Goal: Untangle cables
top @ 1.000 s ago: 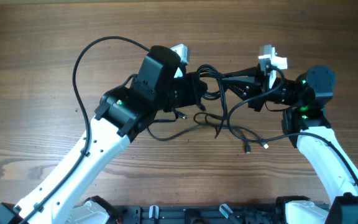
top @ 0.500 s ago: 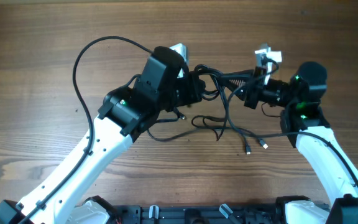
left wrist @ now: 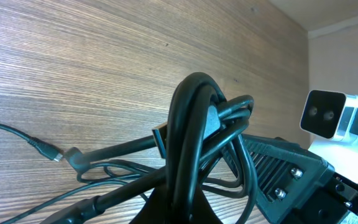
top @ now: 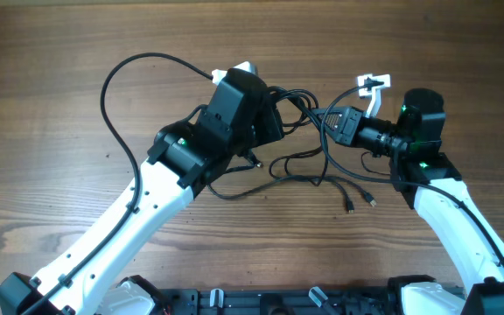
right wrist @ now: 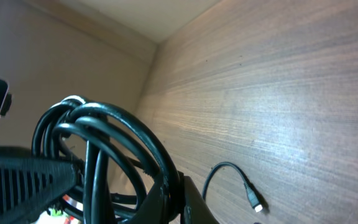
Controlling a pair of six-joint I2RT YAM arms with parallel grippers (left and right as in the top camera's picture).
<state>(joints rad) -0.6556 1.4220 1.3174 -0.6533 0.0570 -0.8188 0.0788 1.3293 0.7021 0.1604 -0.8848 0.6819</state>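
The cables (top: 303, 112) are thin black cords bunched in a knot held off the wood between my two grippers. My left gripper (top: 280, 116) is shut on the knot's left side and my right gripper (top: 327, 122) is shut on its right side, close together. Loose strands (top: 309, 171) hang down and trail over the table, ending in small plugs (top: 349, 208) near the front. The left wrist view has thick loops of cable (left wrist: 194, 118) rising out of the shut left gripper (left wrist: 185, 208). In the right wrist view, cable loops (right wrist: 114, 134) curve out of the shut right gripper (right wrist: 180, 196).
The thick black arm cable (top: 116, 83) arcs over the wooden table (top: 51, 52) at the left. White wrist cameras (top: 373, 83) stick out above the grippers. A metal-tipped plug (right wrist: 254, 200) lies on the wood beside the right gripper.
The right gripper has moved down and the left gripper slightly leftward and away from the front edge, carrying the knot. The loose strands and plugs have stayed in about the same places.
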